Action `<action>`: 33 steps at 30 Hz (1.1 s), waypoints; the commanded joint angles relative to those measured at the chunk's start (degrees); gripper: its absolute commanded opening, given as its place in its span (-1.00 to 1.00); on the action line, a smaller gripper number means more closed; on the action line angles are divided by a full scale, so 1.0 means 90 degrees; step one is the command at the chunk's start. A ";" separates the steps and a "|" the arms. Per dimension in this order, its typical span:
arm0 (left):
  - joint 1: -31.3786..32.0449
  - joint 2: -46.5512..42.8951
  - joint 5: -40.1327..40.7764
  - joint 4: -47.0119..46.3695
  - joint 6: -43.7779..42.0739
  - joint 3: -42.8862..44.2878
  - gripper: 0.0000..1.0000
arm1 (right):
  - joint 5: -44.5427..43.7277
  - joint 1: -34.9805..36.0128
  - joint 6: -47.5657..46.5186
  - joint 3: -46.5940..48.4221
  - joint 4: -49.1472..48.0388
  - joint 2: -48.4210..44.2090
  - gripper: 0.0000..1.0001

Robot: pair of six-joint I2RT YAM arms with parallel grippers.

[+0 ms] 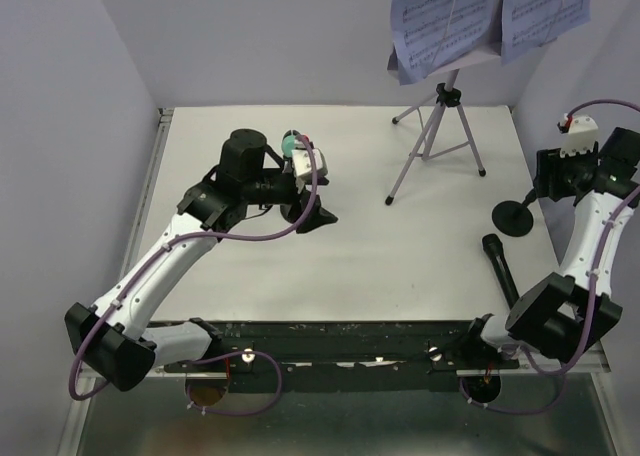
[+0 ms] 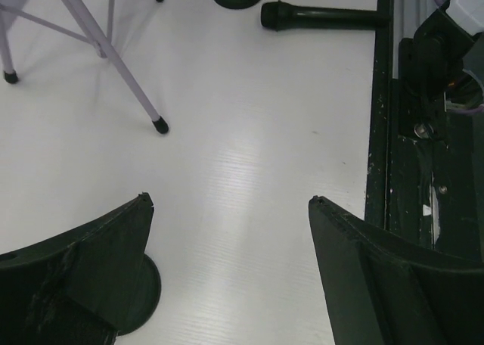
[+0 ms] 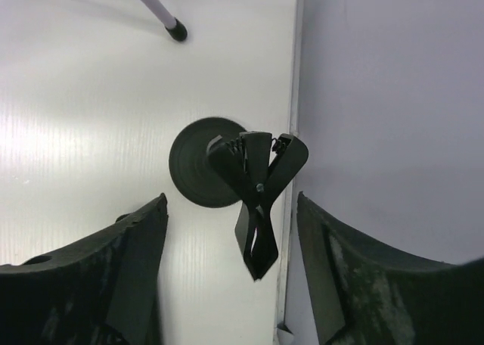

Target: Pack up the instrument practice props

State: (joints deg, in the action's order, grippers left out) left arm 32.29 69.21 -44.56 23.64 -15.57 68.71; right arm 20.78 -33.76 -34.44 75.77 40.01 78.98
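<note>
- Your right gripper (image 3: 231, 200) is spread open around the clip-top mic holder (image 3: 255, 186) at the right edge of the top view, not touching it.
- Your left gripper (image 2: 227, 201) is wide open too and empty, centre-left.
- Looks like the holder pickup step: you'd want to drop lower, then pinch the clip squarely.
- The black microphone (image 1: 499, 264) lies lower right, not packed yet.

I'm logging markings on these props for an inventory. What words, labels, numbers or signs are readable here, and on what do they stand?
No text can be read in any view.
sheet-music pages: printed staves of notes, too small to read any title or words.
black microphone: no label or brand shows.
</note>
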 commanded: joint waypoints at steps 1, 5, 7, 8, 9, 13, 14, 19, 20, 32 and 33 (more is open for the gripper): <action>-0.0169 -0.0531 0.0281 0.0468 -0.0214 0.0851 0.90 | 0.0718 -0.0028 0.0144 0.0117 -0.0089 -0.1010 0.56; -0.0619 -0.0678 0.0875 0.1112 -0.0184 0.1418 0.98 | 0.1420 -0.0028 0.0486 -0.0088 -0.0158 -0.1869 0.61; -0.0755 -0.0688 0.1674 0.1347 -0.0126 0.1545 0.98 | 0.1937 0.0001 0.0564 -0.0331 -0.0139 -0.2279 0.61; -0.0853 -0.0669 0.1959 0.1425 0.0010 0.1604 0.98 | 0.2143 0.0078 0.0584 -0.0526 -0.0206 -0.2465 0.61; -0.0960 -0.0611 0.2291 0.1455 0.0166 0.1672 0.98 | 0.2241 0.0176 0.0536 -0.0712 -0.0294 -0.2689 0.60; -0.1351 0.0022 0.2422 0.2156 0.0665 0.2373 0.98 | 0.2058 0.1053 0.0067 -0.1376 -0.0277 -0.3374 0.61; -0.1381 0.0276 0.2373 0.2381 0.0734 0.2550 0.98 | 0.2057 0.1220 0.0008 -0.1426 -0.0160 -0.3443 0.61; -0.1605 0.1030 0.1837 0.2609 0.1231 0.2932 0.98 | 0.2340 0.1884 0.0135 -0.1563 0.0573 -0.3678 0.60; -0.1615 0.1040 0.1739 0.2444 0.1300 0.2884 0.98 | 0.2292 0.1992 0.0164 -0.1621 0.0622 -0.3755 0.60; -0.1547 -0.0355 0.2779 -0.0240 0.2402 0.0065 0.98 | 0.2028 0.2608 0.0817 -0.1612 0.0467 -0.3630 0.59; -0.1518 -0.0540 0.2986 -0.0630 0.2607 -0.0277 0.98 | 0.1999 0.2666 0.0896 -0.1583 0.0360 -0.3600 0.59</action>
State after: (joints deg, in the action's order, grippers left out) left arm 17.98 69.93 -27.38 32.05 -0.62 76.38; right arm 39.70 -11.86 -30.04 61.28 44.80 45.17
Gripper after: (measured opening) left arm 0.990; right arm 0.799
